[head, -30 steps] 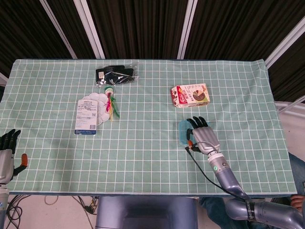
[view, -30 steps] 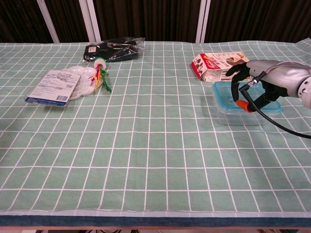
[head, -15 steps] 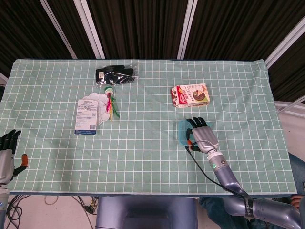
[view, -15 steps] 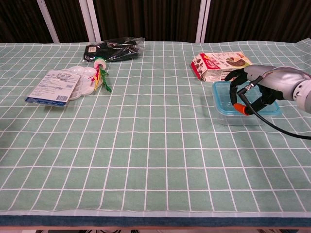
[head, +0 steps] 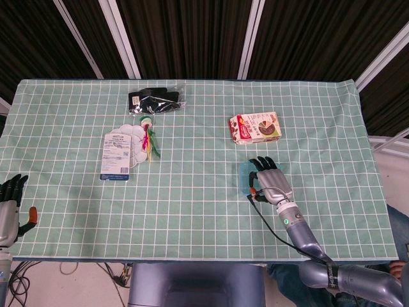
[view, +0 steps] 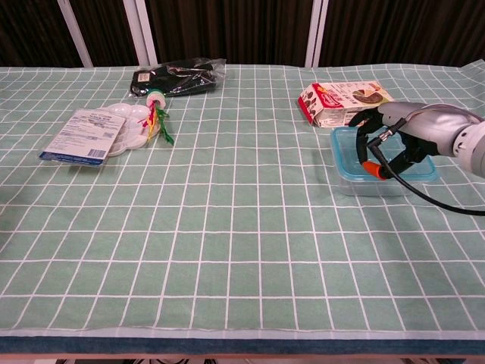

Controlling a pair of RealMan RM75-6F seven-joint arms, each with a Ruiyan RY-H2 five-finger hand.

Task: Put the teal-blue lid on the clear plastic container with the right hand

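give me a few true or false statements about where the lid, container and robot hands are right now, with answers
1. The teal-blue lid sits on top of the clear plastic container. True.
2. The right robot hand is over the lid, fingers reaching down around it. True.
3. The left robot hand is holding the red snack box. False: it is at the table's near left edge, holding nothing; the red snack box lies just behind the container.
4. The container stands at the left end of the table beside the paint palette. False: it is on the right side; the white palette is far to the left.
5. The black packet lies near the far edge. True.
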